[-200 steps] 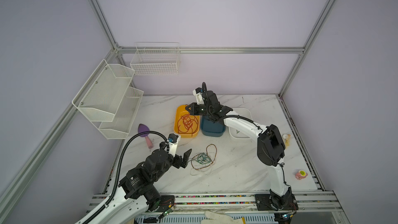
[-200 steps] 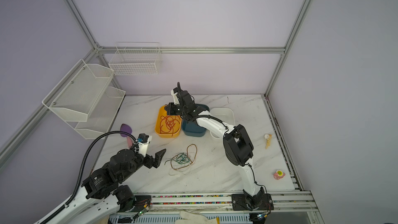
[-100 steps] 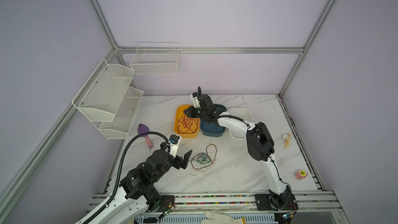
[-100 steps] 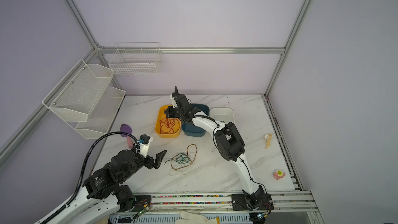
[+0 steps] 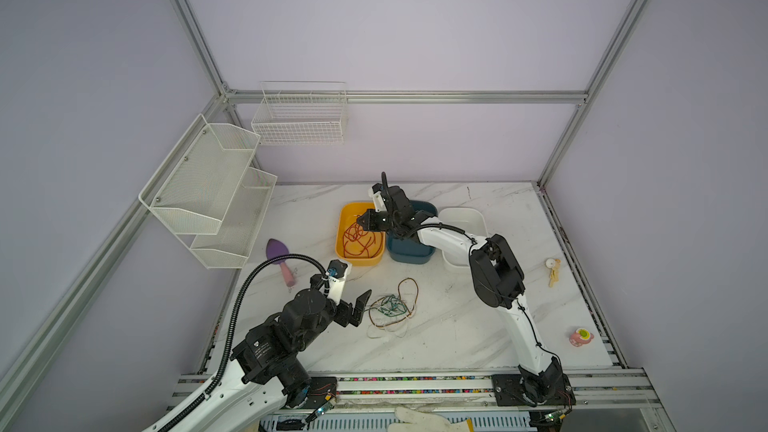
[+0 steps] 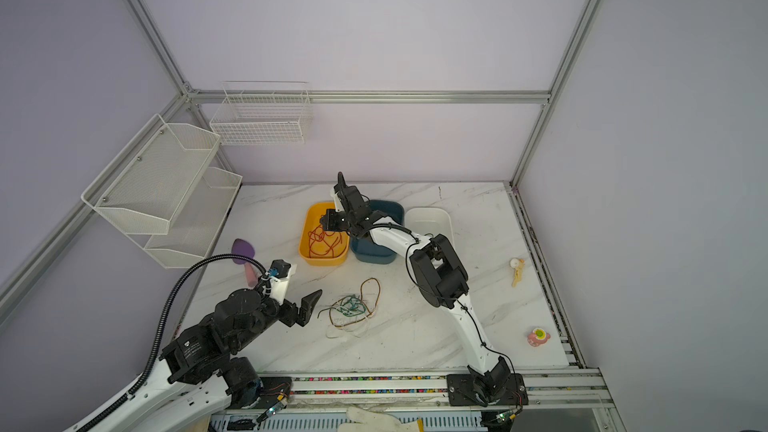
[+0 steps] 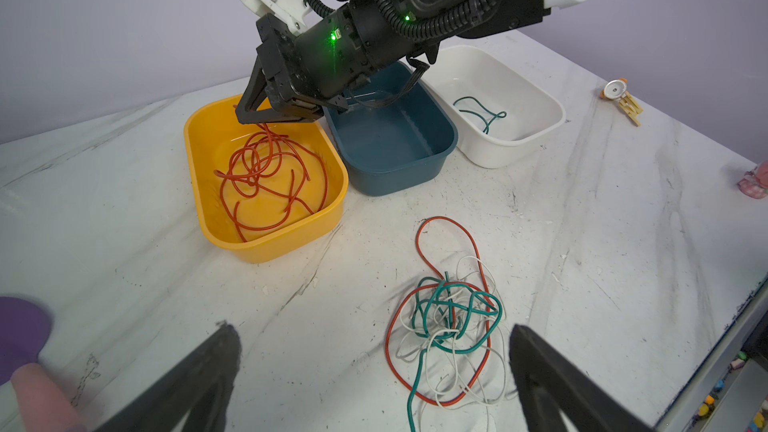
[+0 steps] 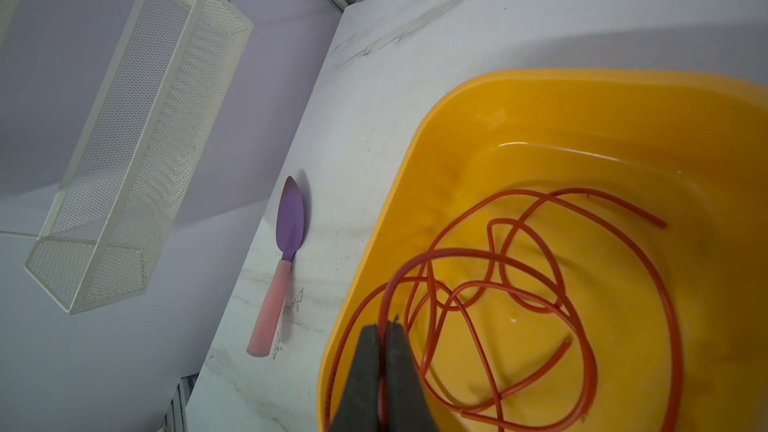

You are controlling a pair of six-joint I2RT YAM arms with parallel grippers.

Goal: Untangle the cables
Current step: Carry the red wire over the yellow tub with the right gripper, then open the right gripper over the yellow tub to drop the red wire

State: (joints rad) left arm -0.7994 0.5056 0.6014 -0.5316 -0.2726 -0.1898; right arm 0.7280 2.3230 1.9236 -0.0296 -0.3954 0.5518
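A yellow tray [image 5: 359, 261] is sitting right under the right pincer [image 5: 360, 221]. A blue tray [image 5: 409, 255] is standing just beside it, and a white tray [image 5: 461, 213] just beyond that. A purple trowel [image 5: 276, 249] is lying near the left pincer [image 5: 363, 308], on its outer side. A wire basket [image 5: 300, 122] and a mesh shelf [image 5: 208, 189] are hanging well apart from both pincers. A yellow toy [image 5: 552, 272] and a pink toy [image 5: 580, 336] are lying far off to the right pincer's right.

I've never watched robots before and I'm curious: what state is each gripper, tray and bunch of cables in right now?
left gripper: open, empty, beside the tangle.
right gripper: shut on a red cable, above the yellow tray.
yellow tray: holds loose red cable loops.
blue tray: looks empty, partly hidden.
white tray: holds one green cable.
tangle: red, green and white cables knotted together.
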